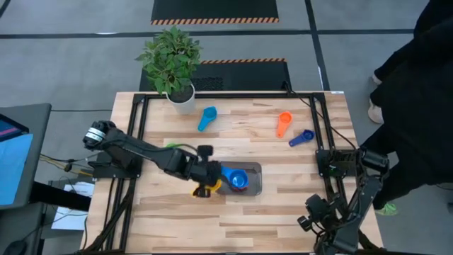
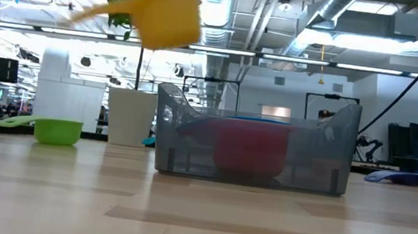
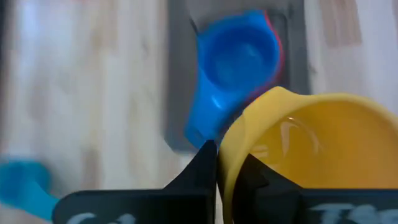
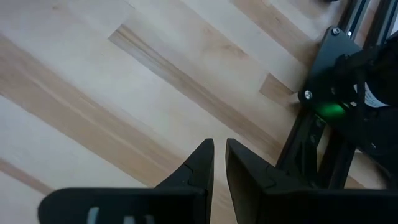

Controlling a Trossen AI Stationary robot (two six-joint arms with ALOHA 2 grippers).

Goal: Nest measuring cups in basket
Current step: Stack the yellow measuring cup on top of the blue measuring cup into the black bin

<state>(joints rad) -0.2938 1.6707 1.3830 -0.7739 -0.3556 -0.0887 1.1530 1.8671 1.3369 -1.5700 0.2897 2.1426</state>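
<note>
A leafy green plant in a white round pot (image 1: 178, 95) stands at the far edge of the pale wooden slatted table (image 1: 170, 219). A person in dark clothing (image 1: 417, 106) stands beside the table's right side.

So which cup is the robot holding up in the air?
The yellow measuring cup. The left gripper pinches its rim and holds it above the table beside the basket, while the green cup and the others rest on the table or in the basket.

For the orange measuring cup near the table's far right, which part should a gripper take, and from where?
Best guess: take the orange cup by its short handle, coming straight down from above. It lies flat, the handle pointing toward the near edge, clear of the dark blue cup beside it.
</note>
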